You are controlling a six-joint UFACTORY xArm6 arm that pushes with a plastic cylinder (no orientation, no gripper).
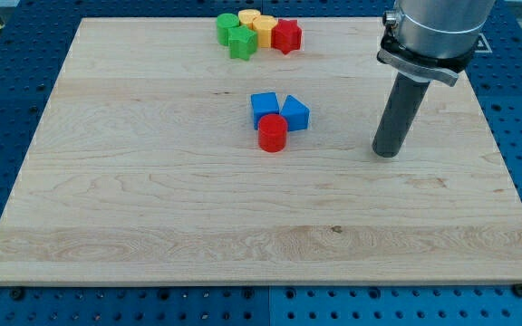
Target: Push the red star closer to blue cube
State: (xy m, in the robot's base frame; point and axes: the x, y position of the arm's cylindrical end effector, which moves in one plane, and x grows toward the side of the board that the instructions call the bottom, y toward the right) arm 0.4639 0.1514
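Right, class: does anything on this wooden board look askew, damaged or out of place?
Nothing stands out. The red star sits in the top cluster with green and yellow blocks, the blue cube mid-board, and my tip rests to their right, touching nothing.

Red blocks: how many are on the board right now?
2. The red star sits at the view's top, rightmost in the cluster; the red cylinder sits mid-board, touching the blue blocks. None appear hidden.
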